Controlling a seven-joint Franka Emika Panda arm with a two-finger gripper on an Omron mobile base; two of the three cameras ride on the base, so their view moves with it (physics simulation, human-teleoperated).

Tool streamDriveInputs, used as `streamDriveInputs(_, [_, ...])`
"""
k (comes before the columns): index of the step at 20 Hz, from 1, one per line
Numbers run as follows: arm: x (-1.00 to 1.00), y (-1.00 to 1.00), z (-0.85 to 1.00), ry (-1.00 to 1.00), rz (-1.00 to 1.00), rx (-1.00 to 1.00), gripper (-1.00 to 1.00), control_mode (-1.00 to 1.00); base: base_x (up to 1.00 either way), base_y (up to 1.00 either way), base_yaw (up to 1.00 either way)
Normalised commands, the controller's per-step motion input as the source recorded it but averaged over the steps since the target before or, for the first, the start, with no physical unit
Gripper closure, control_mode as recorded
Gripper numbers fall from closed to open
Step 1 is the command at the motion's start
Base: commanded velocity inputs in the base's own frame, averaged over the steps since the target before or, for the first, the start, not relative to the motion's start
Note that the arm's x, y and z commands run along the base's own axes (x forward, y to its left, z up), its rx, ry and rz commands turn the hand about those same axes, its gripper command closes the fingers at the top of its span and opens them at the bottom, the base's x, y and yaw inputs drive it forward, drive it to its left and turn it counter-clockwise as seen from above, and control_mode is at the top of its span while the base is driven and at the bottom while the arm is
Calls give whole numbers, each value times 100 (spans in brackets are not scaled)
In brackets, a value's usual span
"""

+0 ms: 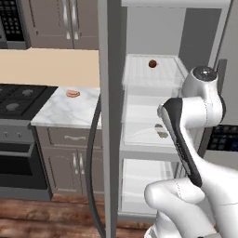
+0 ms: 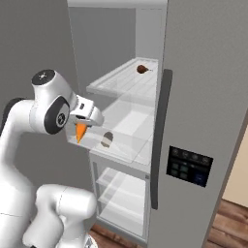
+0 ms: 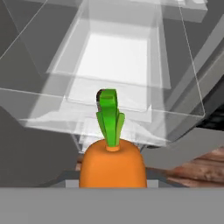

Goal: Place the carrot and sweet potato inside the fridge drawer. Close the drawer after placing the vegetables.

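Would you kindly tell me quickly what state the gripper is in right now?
Gripper: shut on the small bright-orange tapered carrot with its green top.

Fridge drawer [image 2: 127, 127] — clear-walled, pulled out — holds the sweet potato [image 2: 107, 139] on its floor. Ribbed shelf [image 1: 158, 72] above carries a small reddish-brown ball [image 1: 152, 63].

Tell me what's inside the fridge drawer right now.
The fridge drawer holds the sweet potato near its front. The carrot, held in the gripper, sits at the drawer's front edge; whether it's over the rim I can't tell. The drawer's corner behind the arm is hidden.
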Motion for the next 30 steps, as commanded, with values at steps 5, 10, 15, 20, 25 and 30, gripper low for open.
streamDriveInputs(5, [99,-16,8,16,0,0,100,-100,0,0,0])
streamDriveInputs(10, [100,-2,-8,23,0,0,100,-100,0,0,0])
streamDriveInputs(15, [95,-11,-25,24,0,0,100,-100,0,0,0])
streamDriveInputs(20, [85,-41,-35,19,4,0,100,-100,0,0,0])
streamDriveInputs(25, [63,-22,-39,13,15,0,100,-100,0,0,0])
streamDriveInputs(30, [47,-2,-54,9,19,0,100,-100,0,0,0])
